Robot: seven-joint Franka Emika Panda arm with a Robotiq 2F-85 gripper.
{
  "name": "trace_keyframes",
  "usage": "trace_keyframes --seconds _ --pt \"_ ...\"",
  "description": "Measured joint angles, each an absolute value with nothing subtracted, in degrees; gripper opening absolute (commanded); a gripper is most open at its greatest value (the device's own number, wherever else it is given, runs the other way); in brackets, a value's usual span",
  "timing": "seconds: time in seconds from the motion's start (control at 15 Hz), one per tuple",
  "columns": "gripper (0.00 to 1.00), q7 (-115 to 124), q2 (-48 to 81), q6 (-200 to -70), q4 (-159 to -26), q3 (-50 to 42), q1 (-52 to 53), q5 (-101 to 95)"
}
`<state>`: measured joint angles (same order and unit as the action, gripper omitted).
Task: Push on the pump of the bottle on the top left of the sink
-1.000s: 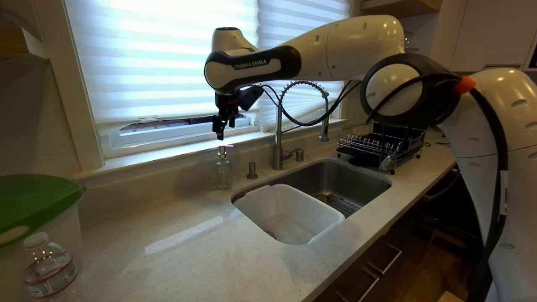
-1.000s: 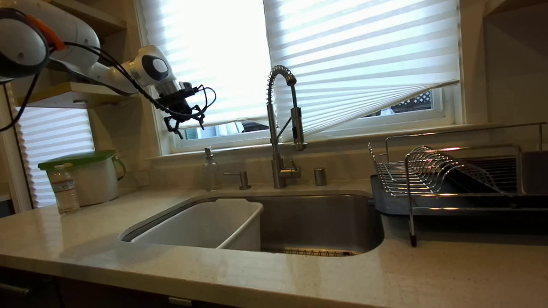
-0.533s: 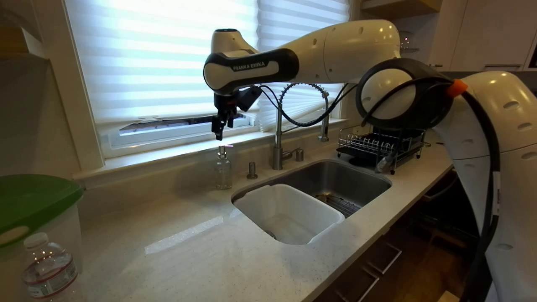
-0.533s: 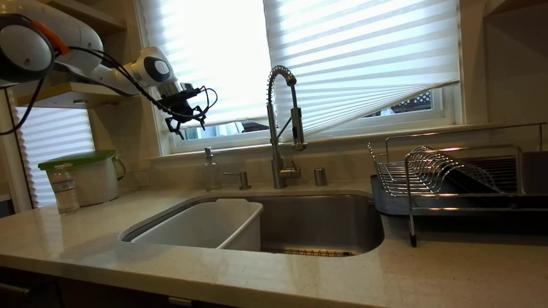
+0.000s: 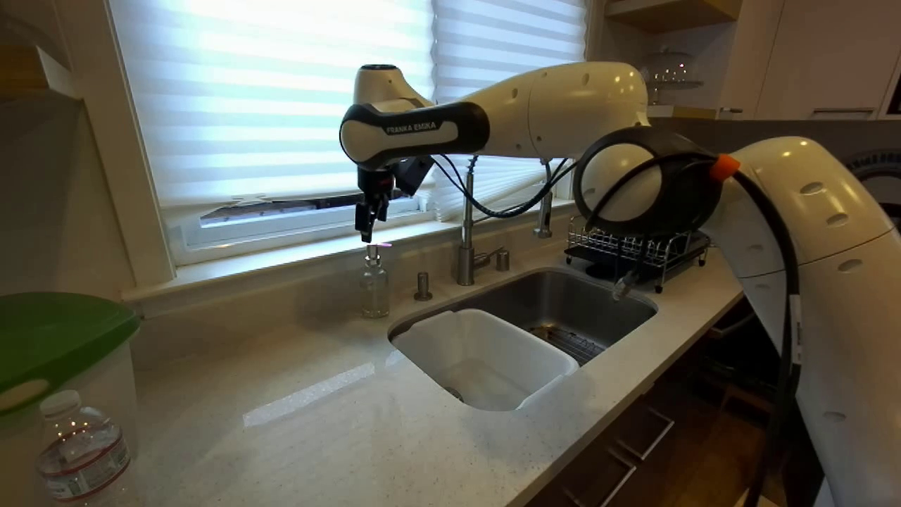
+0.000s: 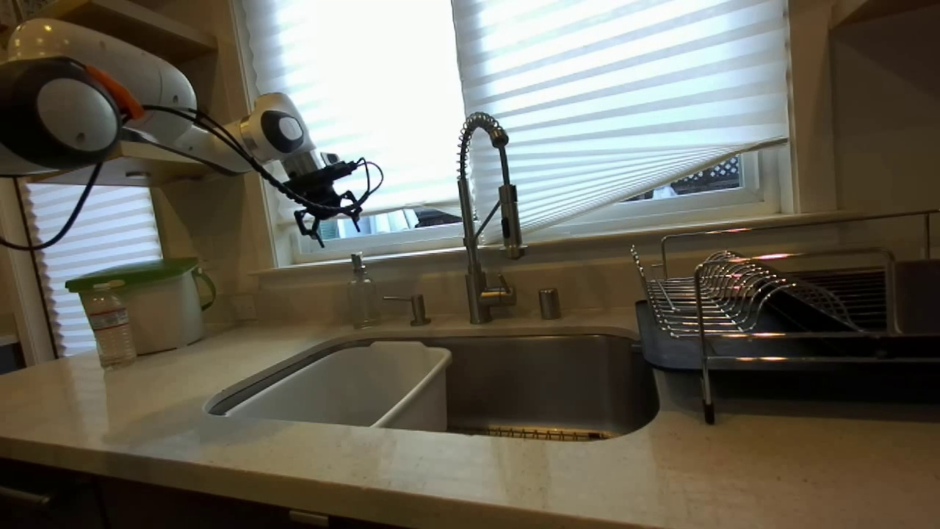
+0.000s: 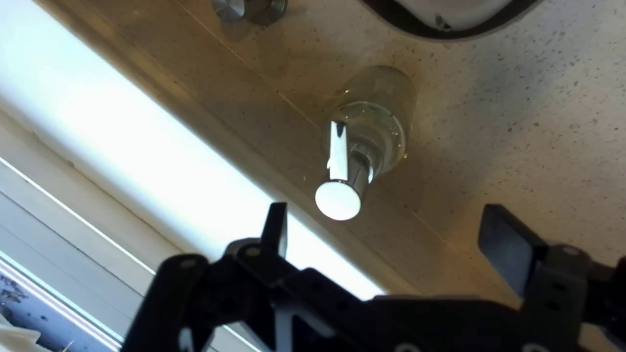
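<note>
- Hanging above the counter (image 6: 514, 466), the gripper (image 7: 384, 210) is released, its 2 fingers (image 7: 506, 249) spread wide in the wrist view.
- The pump (image 7: 338, 201), a shiny metal head with a short nozzle (image 7: 338, 151), shows ahead of the gap between those 2 fingers in the wrist view; the nozzle points to the top of that view.
- In both exterior views the gripper is higher than the pump and near it; an exterior view shows space between them, so they are apart.
- The bottle (image 6: 363, 303), slim and clear, stands upright at the back of the counter, just off the left end of the sink (image 6: 558, 382) in an exterior view, beside a short metal spout (image 6: 417, 308).
- The sink is metal; 1 white tub (image 6: 338, 382) sits in its left part in the same view.
- Behind the sink rises 1 tall, spring-necked faucet (image 6: 468, 217), with a small metal cap (image 6: 549, 303) near its base.
- To the right of the sink, in that view, stands a wire dish rack (image 6: 778, 358).
- Toward the left end of the counter, a water bottle (image 6: 111, 330) stands in front of a white bin (image 6: 172, 316) with a green lid (image 6: 136, 273).
- Pleated blinds (image 6: 624, 95) cover most of the window (image 6: 668, 210).
</note>
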<state>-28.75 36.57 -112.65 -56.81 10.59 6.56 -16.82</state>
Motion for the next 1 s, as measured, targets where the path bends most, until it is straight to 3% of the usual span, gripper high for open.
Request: trace_keyframes --seconds 1.0 --pt "1.00 -34.2 47.9 -105.3 -41.9 11.5 6.0 -12.7"
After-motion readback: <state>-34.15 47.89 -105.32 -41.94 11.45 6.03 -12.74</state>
